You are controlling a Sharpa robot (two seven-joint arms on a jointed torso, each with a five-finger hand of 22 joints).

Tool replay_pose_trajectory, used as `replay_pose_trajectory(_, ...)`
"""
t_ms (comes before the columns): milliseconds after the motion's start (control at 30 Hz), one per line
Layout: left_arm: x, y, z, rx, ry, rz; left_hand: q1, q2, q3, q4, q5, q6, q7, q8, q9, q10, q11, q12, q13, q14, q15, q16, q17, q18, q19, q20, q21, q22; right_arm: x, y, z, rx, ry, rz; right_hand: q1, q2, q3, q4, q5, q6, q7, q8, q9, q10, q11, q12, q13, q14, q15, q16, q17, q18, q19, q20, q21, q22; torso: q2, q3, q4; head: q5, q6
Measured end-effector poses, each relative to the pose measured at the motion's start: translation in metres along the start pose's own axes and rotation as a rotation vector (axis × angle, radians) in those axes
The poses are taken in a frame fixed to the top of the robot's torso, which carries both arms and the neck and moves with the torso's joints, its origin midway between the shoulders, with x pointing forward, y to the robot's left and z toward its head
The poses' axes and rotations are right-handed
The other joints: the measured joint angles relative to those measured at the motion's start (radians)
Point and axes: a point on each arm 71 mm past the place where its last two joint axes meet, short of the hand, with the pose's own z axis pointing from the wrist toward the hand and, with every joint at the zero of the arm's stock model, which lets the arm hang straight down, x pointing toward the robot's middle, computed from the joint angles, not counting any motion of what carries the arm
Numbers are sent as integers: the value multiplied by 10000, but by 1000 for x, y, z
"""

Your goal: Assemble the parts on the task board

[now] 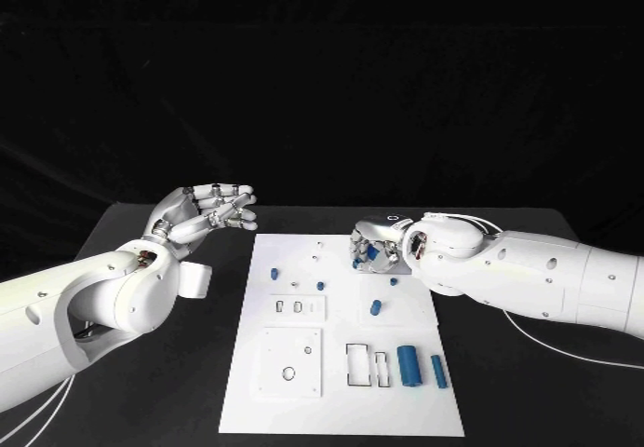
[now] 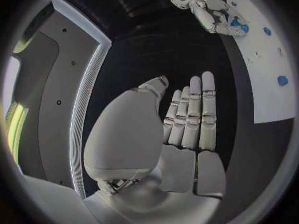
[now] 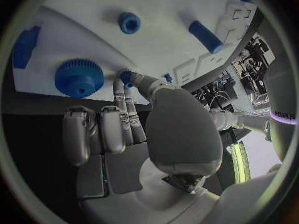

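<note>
The white task board (image 1: 342,391) lies in the middle of the black table. My right hand (image 1: 379,247) hovers low over its far right corner; thumb and finger pinch a small blue peg (image 3: 126,76). Beside that hand on the board (image 3: 168,15) lie a blue gear (image 3: 79,77), a small blue ring (image 3: 129,23) and a blue cylinder (image 3: 206,36). More blue parts lie farther along: two small pegs (image 1: 274,274) (image 1: 321,284), a short one (image 1: 376,306) and two cylinders (image 1: 408,365) (image 1: 439,371) near the front right. My left hand (image 1: 208,214) is raised left of the board, fingers apart, holding nothing.
The board carries rectangular slots (image 1: 367,365), a small slotted plate (image 1: 297,305) and a plate with an oval hole (image 1: 288,372). A thin cable (image 1: 564,349) trails over the table on the near side of my right arm. Bare black table (image 1: 161,391) lies left of the board.
</note>
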Motion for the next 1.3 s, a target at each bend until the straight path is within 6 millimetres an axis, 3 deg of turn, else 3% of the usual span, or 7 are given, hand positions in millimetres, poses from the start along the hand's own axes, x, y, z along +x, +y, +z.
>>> replay_pose_trajectory(467,0,0,0,-63,26,-13,-41,41,0,0,0,-35,35,0,-9,0,0,-35,-1,-40,-32,0,11,0,0,0,0,-10,3,2,0,-1,-92,3,0,-1,187,-98,-2,19,-21,83,103,36,-35,0,-14,0,0,36,-39,1,-1,0,0,-2,-12,0,25,-45,-35)
replay_pose_trajectory(633,-1,0,0,-78,30,-18,-41,41,0,0,0,-35,35,0,-9,0,0,-35,-2,-40,-32,0,21,0,0,0,0,-10,2,3,-1,20,-360,5,1,-1,411,-166,-24,215,-75,239,200,256,-74,-4,-27,14,-59,36,-59,1,57,-57,78,-3,-20,-4,38,-51,-39)
replay_pose_trajectory(933,-2,1,1,-103,-9,-7,-41,41,0,0,0,-35,35,0,-9,-38,37,-35,-3,-40,-31,-39,31,-1,0,0,0,-10,-11,12,-5,-65,-1405,203,-161,158,468,-110,-65,289,-151,380,352,395,-144,-26,17,35,-109,74,-79,1,88,-89,125,4,-31,-12,37,-57,32)
replay_pose_trajectory(1300,-2,1,1,-118,1,-17,-40,41,0,0,0,-35,35,0,-8,-37,37,-34,-4,-40,-31,-39,45,-1,0,0,0,-13,-23,21,15,199,-2361,272,-252,141,494,-84,-83,287,-152,382,360,395,-144,-25,19,35,-109,74,-112,1,88,-89,122,4,-12,-13,99,-129,84)
